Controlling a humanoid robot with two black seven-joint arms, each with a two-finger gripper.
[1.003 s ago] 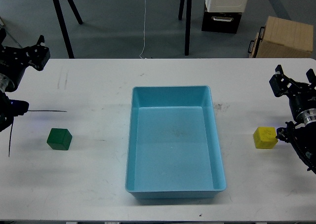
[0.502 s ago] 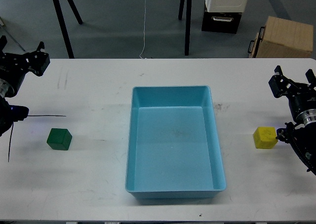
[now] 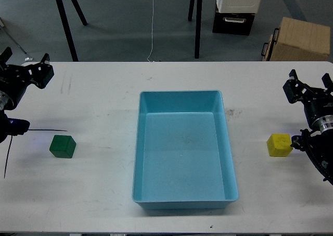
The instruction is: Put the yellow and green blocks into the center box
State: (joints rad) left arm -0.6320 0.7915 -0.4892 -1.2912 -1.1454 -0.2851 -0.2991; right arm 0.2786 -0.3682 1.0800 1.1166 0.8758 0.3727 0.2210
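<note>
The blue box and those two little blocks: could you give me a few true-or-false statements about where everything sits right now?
1. The blue box is empty. True.
2. The green block lies right of the box. False: it lies left of it.
3. The yellow block sits on the table, outside the box. True.
4. The left gripper holds the green block. False: it hangs apart from it, holding nothing.

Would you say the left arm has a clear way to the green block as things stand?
Probably yes: the green block sits alone on bare table, and the left gripper, open, hangs beyond it with nothing between.
</note>
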